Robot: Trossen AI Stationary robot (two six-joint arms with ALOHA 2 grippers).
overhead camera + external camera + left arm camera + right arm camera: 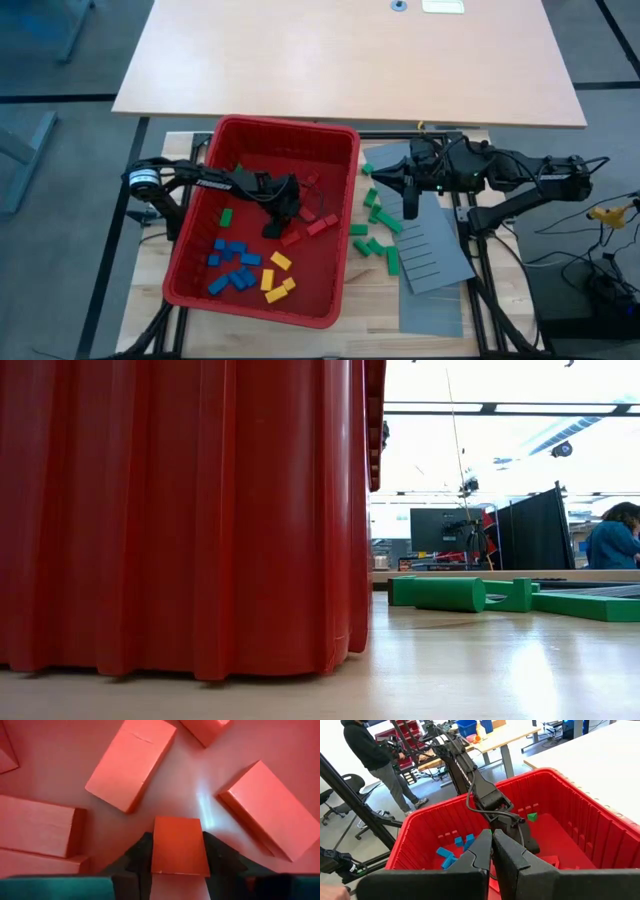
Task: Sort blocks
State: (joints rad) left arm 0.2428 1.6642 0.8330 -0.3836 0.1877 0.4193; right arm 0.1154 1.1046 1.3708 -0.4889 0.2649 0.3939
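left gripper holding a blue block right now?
No. In the left wrist view the left gripper has its fingers closed on a red block, with more red blocks lying on the bin floor.

Left gripper [272,226] clamped; right gripper [411,208] closed.

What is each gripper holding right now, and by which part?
The left gripper, down in the red bin, clamps a red block by its two long sides. The right gripper is shut on nothing.
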